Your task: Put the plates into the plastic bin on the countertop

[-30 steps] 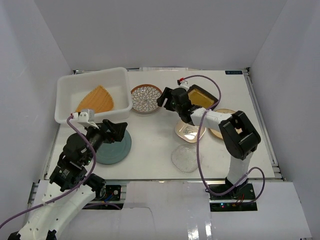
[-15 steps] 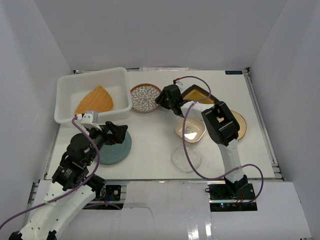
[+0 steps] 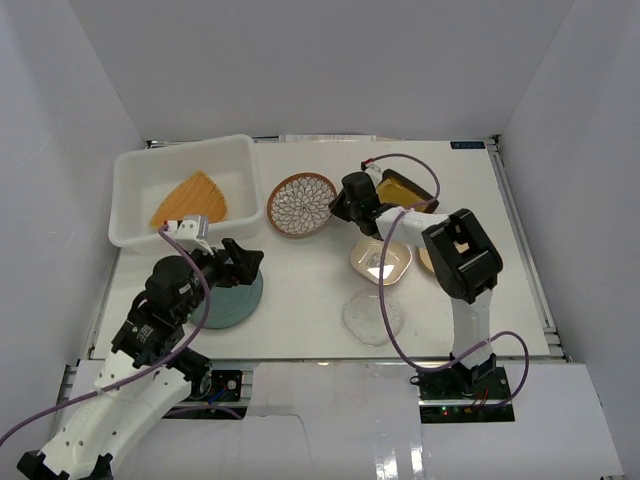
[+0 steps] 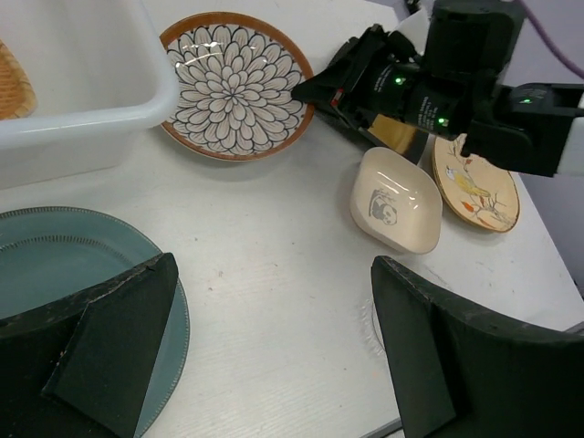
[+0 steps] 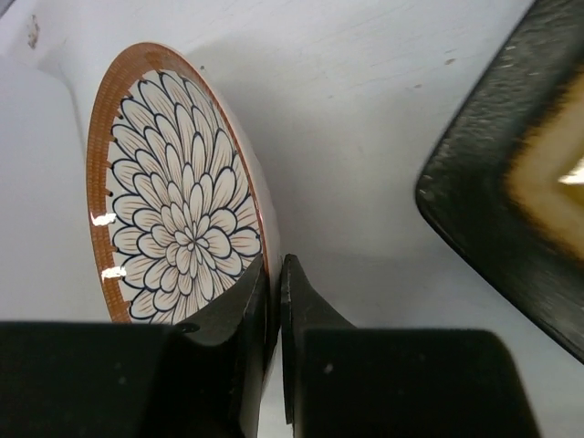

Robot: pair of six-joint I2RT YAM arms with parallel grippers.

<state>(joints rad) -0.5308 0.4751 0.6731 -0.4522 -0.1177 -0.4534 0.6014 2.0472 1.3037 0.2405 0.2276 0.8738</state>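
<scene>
Top external view: only the orange fan plate point(image 3: 190, 200) lies in the plastic bin point(image 3: 135, 168) — five others sit on the desk point(image 3: 300, 290). Right end effector point(image 5: 274, 274) pinches the petal-patterned plate point(image 5: 173, 228) by its rim; left end effector point(image 3: 232, 262) hangs wide open over the grey-blue plate point(image 3: 238, 300).

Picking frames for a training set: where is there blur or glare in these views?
Right wrist view: the black square plate is out of focus; the petal-patterned plate is sharp, with small glare spots on its rim. Left wrist view: crisp, evenly lit. Top view: soft shadows; the clear glass plate barely stands out.
</scene>
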